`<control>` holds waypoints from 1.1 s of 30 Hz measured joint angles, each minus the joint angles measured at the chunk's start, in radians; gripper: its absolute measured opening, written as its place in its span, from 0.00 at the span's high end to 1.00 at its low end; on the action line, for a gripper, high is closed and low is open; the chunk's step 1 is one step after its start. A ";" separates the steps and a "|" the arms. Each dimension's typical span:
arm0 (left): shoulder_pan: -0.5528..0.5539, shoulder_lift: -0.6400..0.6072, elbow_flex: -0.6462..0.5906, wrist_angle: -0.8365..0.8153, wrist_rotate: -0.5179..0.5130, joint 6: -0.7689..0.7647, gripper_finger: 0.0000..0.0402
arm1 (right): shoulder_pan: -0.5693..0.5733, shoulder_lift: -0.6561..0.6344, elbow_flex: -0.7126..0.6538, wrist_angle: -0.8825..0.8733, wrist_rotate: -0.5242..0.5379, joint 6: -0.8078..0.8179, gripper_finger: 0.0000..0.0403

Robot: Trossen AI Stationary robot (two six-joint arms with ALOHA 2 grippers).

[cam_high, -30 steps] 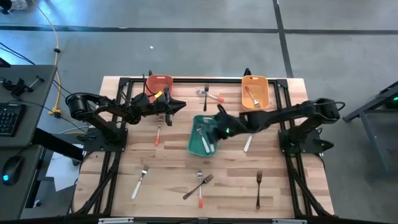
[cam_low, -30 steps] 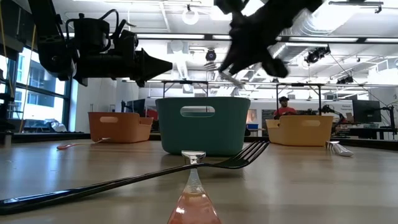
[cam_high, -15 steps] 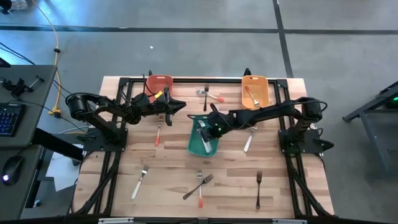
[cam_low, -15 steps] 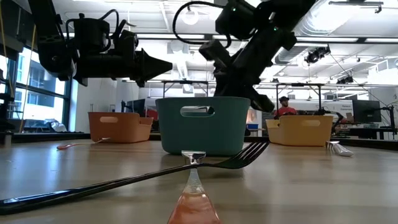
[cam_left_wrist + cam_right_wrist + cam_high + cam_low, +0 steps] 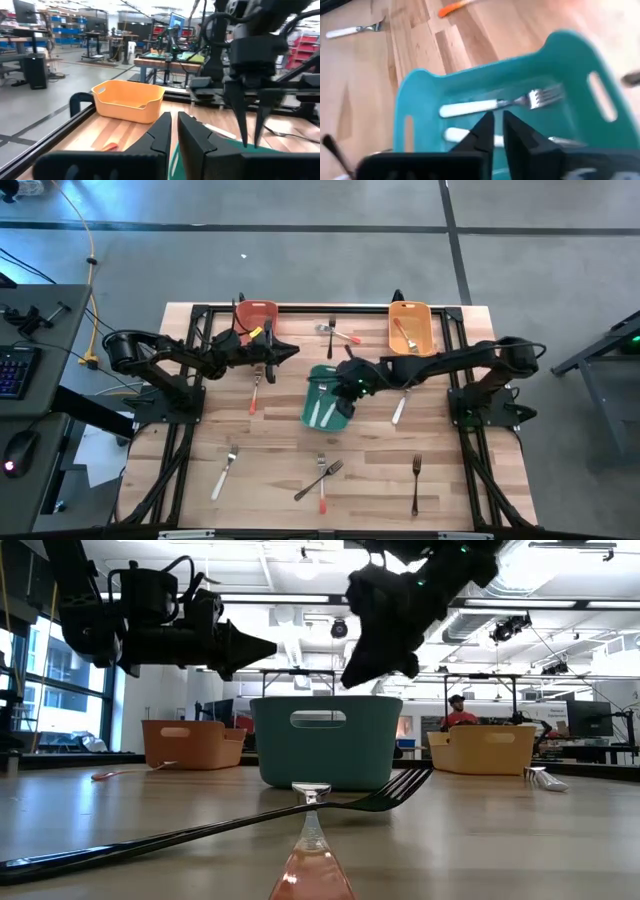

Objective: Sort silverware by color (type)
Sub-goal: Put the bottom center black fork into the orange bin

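Above the teal bin's [image 5: 327, 397] right rim: right hand [image 5: 350, 383], fingers nearly together, empty; left hand [image 5: 290, 350] likewise (beside salmon bin [image 5: 254, 318]). White-handled silverware [image 5: 496, 104] inside smooth plastic; more scattered across open wooden tabletop [image 5: 270, 442].

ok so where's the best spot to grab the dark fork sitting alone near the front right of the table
Probably the middle of the dark fork's thin handle, coming straight down from above. It lies flat on the table, handle towards the front edge and tines away, with nothing close around it. The pincer fingers should close across the handle's width, since the flat head offers less to hold.
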 joint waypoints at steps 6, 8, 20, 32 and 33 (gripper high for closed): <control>-0.026 -0.071 0.029 -0.117 0.064 0.006 0.99 | -0.032 -0.122 -0.303 0.505 -0.062 -0.160 0.99; -0.060 -0.101 0.057 -0.211 0.058 0.036 1.00 | -0.055 -0.173 -0.423 0.695 -0.076 -0.200 0.99; -0.447 -0.141 0.413 -1.200 -0.300 0.035 1.00 | -0.300 -0.405 -0.751 1.076 -0.125 -0.385 1.00; -0.767 0.117 0.692 -1.567 -0.410 -0.528 1.00 | -0.373 -0.418 -0.755 1.058 -0.164 -0.409 1.00; -0.786 0.149 0.719 -1.591 -0.427 -0.567 0.99 | -0.373 -0.418 -0.755 1.053 -0.164 -0.409 1.00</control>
